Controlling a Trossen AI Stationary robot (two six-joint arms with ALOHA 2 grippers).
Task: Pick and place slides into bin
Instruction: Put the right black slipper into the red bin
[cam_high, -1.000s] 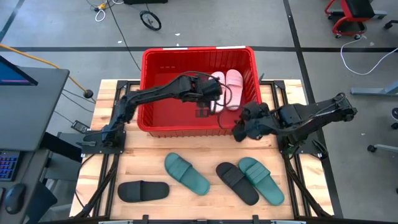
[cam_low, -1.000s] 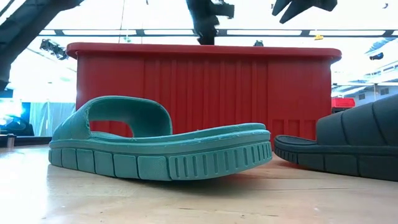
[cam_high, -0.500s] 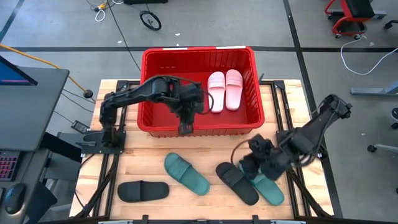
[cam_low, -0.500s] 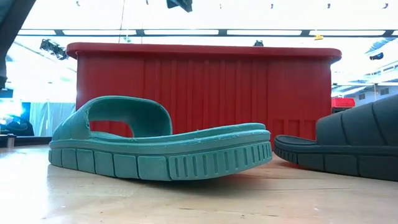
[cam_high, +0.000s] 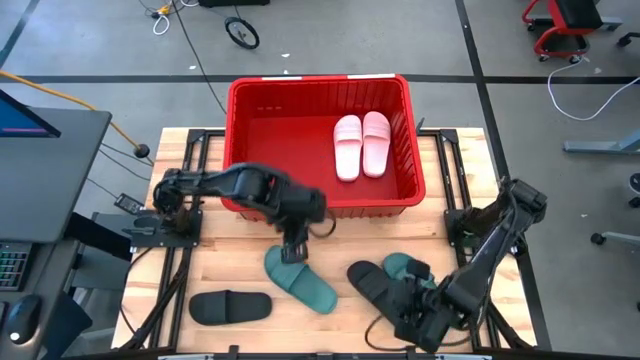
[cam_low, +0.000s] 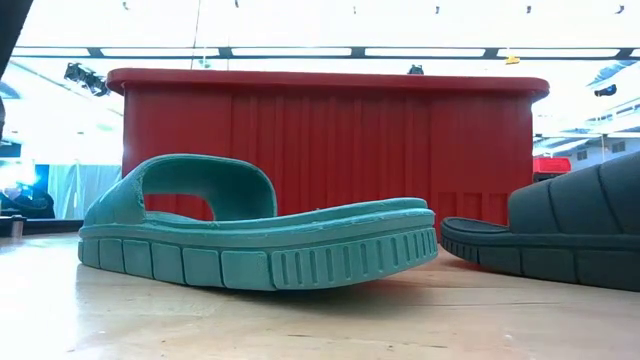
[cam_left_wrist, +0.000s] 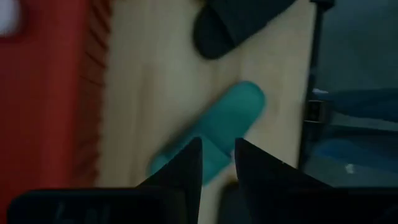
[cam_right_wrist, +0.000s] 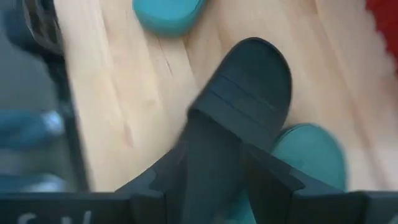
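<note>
The red bin (cam_high: 320, 82) stands at the table's far middle, and two pale pink slides (cam_high: 361, 144) lie side by side on its floor. On the table lie a black slide (cam_high: 230, 307) near left, a teal slide (cam_high: 300, 280) in the middle, and a black slide (cam_high: 375, 288) beside a second teal slide (cam_high: 405, 268). My left gripper (cam_high: 293, 247) hangs above the middle teal slide's far end (cam_left_wrist: 217, 127), open by a narrow gap. My right gripper (cam_high: 408, 315) is open over the right black slide (cam_right_wrist: 239, 93), which shows between its fingers. My right gripper comes at the right black slide from above, one finger (cam_right_wrist: 165, 177) on each side of its near part. I cannot tell whether the fingers touch it. The slide lies flat on the table.
The low view shows the middle teal slide (cam_low: 250, 240) and a black slide (cam_low: 560, 240) in front of the bin's near wall (cam_low: 330, 140). Bare wooden table lies between the slides and the bin. Both arm bases stand at the table's left and right edges.
My left gripper has come out of the bin toward the table's near edge and over the middle teal slide. My right gripper has swung from beside the bin's near right corner toward the near edge, over the right black slide. No slide has moved.
</note>
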